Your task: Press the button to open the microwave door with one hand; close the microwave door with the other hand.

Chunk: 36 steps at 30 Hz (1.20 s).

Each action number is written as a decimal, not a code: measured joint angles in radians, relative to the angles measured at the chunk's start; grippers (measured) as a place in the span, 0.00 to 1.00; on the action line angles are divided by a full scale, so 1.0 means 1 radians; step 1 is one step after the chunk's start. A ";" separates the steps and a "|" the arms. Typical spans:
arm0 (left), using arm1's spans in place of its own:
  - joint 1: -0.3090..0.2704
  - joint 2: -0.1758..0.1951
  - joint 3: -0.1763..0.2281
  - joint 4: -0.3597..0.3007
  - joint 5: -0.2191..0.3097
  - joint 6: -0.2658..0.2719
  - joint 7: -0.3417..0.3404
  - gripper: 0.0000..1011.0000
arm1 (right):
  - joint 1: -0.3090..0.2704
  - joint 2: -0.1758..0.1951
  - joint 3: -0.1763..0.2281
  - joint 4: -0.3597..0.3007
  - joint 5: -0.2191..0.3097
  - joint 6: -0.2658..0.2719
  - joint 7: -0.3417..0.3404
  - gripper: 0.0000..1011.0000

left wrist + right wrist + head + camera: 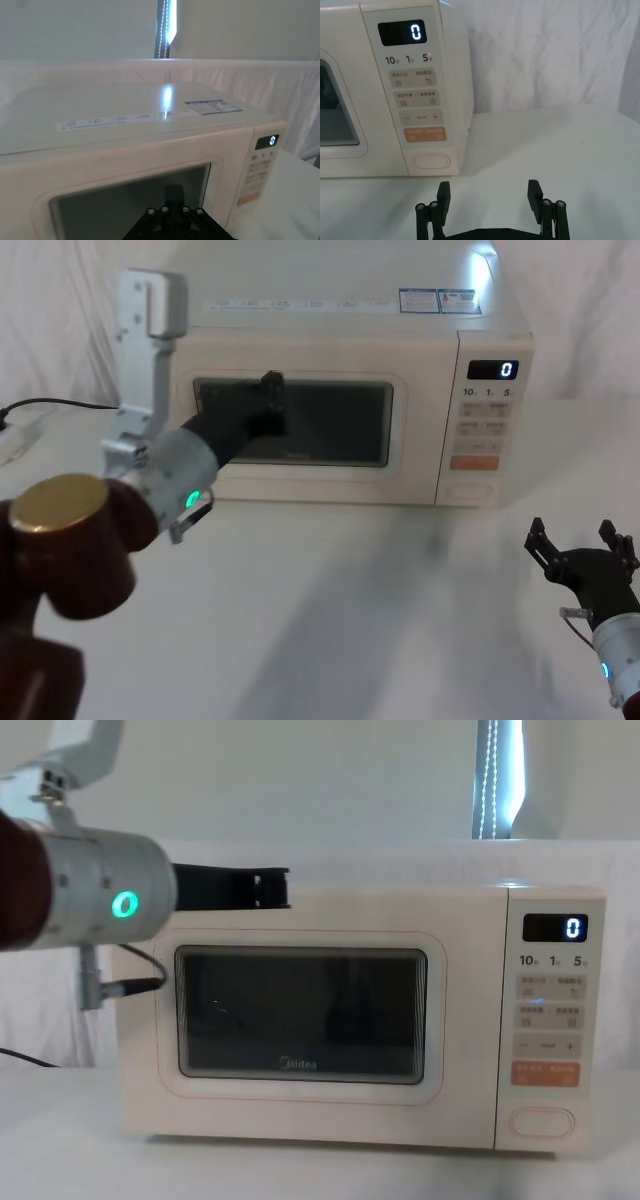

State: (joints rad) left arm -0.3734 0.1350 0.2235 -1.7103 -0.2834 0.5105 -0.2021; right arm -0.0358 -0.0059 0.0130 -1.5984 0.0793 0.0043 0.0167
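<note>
The cream boxy microwave (350, 390) stands at the table's (380, 620) far edge, its cream glass-windowed door (300, 1015) shut. The left hand (268, 405), fingers together, moves in the air short of the door; pushing on could shove the oven. The right hand (489, 197), spread, hovers before the cream pill-shaped button (431, 161); it could strike the orange key (425, 134).

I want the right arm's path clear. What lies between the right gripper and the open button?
Nothing: bare white tabletop lies between the right gripper and the button in the right wrist view.

Left arm is reaching forward, raised, left gripper (270, 390) with fingers together. Right gripper (583, 545) is hovering low near the desk's right edge, fingers spread.
</note>
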 joint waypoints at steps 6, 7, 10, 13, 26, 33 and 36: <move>0.062 0.063 -0.022 -0.073 -0.027 0.003 -0.021 0.00 | 0.000 0.000 0.000 0.000 0.000 0.000 0.000 0.99; 0.074 0.075 -0.027 -0.084 -0.033 0.002 -0.026 0.00 | 0.000 0.000 0.000 0.000 0.000 0.000 0.000 0.99; 0.101 0.103 -0.041 -0.110 -0.048 -0.001 -0.036 0.00 | 0.000 0.000 0.000 0.000 0.000 0.000 0.000 0.99; 0.120 0.123 -0.050 -0.128 -0.058 -0.006 -0.042 0.00 | 0.000 0.000 0.000 0.000 0.000 0.000 0.000 0.99; 0.271 0.195 -0.085 -0.184 -0.063 -0.137 -0.018 0.00 | 0.000 0.000 0.000 0.000 0.000 0.000 0.000 0.99; 0.350 0.199 -0.099 -0.172 -0.064 -0.198 0.005 0.00 | 0.000 0.000 0.000 0.000 0.000 0.000 0.000 0.99; 0.377 0.200 -0.108 -0.168 -0.074 -0.211 0.010 0.00 | 0.000 0.000 0.000 0.000 0.000 0.000 0.000 0.99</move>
State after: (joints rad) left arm 0.0039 0.3347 0.1151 -1.8780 -0.3574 0.2990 -0.1922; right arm -0.0359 -0.0059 0.0128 -1.5983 0.0792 0.0043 0.0167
